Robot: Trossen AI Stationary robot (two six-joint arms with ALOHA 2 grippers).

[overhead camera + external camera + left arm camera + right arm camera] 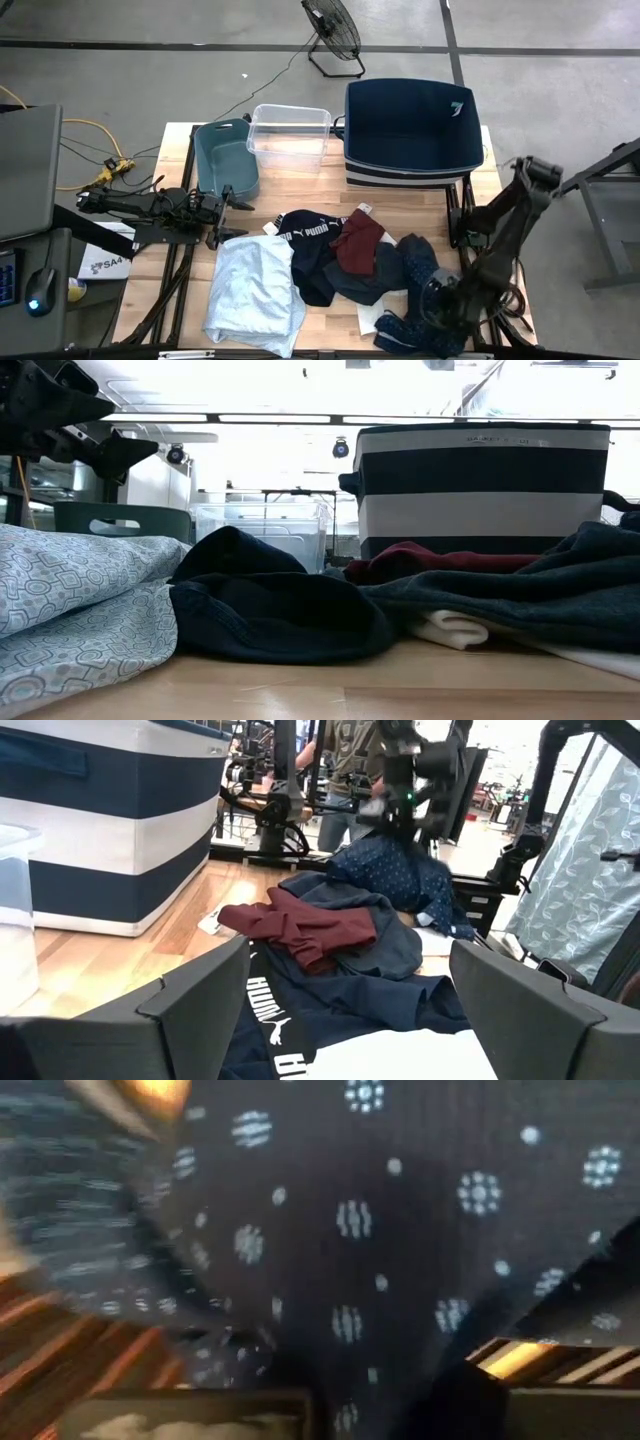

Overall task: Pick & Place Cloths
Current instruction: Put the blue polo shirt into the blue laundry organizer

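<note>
From above, we see the cloths piled at lower centre of the desk (320,195): pale-blue cloth (255,292) at left, black PUMA cloth (308,245), maroon cloth (358,240), dotted cloth (415,310) at lower right. Our right gripper (440,300) lifts the dotted cloth; our left gripper (228,215) hovers at centre left, jaws released.

At desk level, the pale-blue cloth (70,610) fills the left.

The left wrist shows the maroon cloth (310,930) at centre.

The right wrist shows dotted cloth (380,1250) filling the frame; we cannot tell those jaws' state.
</note>
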